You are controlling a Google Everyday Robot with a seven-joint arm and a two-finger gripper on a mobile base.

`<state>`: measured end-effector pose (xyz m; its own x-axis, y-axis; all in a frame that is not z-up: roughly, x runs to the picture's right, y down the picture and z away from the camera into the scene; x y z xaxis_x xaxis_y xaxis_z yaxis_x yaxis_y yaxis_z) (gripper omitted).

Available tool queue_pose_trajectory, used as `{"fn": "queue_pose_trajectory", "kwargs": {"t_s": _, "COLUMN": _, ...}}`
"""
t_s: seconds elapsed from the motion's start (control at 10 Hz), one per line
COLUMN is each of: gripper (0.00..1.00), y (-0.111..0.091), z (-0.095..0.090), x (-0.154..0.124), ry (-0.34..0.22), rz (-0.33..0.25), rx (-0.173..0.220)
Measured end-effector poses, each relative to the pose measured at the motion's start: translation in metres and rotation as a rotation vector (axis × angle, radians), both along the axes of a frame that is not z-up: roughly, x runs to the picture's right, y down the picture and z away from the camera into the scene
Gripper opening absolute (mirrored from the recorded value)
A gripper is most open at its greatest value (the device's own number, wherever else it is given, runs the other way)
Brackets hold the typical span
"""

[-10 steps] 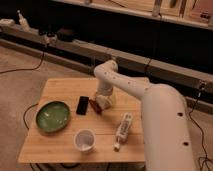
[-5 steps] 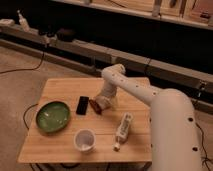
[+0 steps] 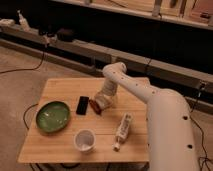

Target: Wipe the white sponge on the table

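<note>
The table (image 3: pixel 65 90) is small with a light wooden plank top. My gripper (image 3: pixel 99 105) is down at the table top near its middle, just right of a black phone (image 3: pixel 82 105). My white arm (image 3: pixel 150 100) reaches to it from the right. A pale off-white patch under the gripper may be the white sponge (image 3: pixel 103 101), but I cannot make it out apart from the gripper. A reddish-brown part shows at the gripper's lower end.
A green bowl (image 3: pixel 52 116) sits at the table's left. A white cup (image 3: pixel 84 140) stands near the front edge. A long white bottle (image 3: pixel 122 131) lies right of the cup. Cables run over the floor on the left, and a low ledge (image 3: pixel 75 47) lies behind.
The gripper has slid slightly toward the table's front, staying beside the phone. The arm's upper part has shifted in view. The bowl, cup, phone and bottle have not moved.
</note>
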<state>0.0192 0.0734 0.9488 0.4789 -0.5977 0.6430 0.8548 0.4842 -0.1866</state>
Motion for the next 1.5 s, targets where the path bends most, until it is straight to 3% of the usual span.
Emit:
{"fn": "queue_pose_trajectory", "kwargs": {"t_s": 0.2, "gripper": 0.8, "y": -0.006, "z": 0.001, "x": -0.003, "ry": -0.009, "rz": -0.008, "rx": -0.002}}
{"fn": "queue_pose_trajectory", "kwargs": {"t_s": 0.7, "gripper": 0.8, "y": 0.003, "z": 0.011, "x": -0.029, "ry": -0.033, "rz": -0.043, "rx": -0.069}}
{"fn": "queue_pose_trajectory", "kwargs": {"t_s": 0.8, "gripper": 0.75, "y": 0.005, "z": 0.014, "x": -0.033, "ry": -0.037, "rz": -0.053, "rx": -0.084}}
{"fn": "queue_pose_trajectory", "kwargs": {"t_s": 1.2, "gripper": 0.41, "y": 0.004, "z": 0.018, "x": -0.03, "ry": -0.024, "rz": -0.056, "rx": -0.11}}
{"fn": "queue_pose_trajectory", "kwargs": {"t_s": 1.5, "gripper": 0.39, "y": -0.002, "z": 0.008, "x": -0.007, "ry": 0.024, "rz": -0.042, "rx": -0.115}}
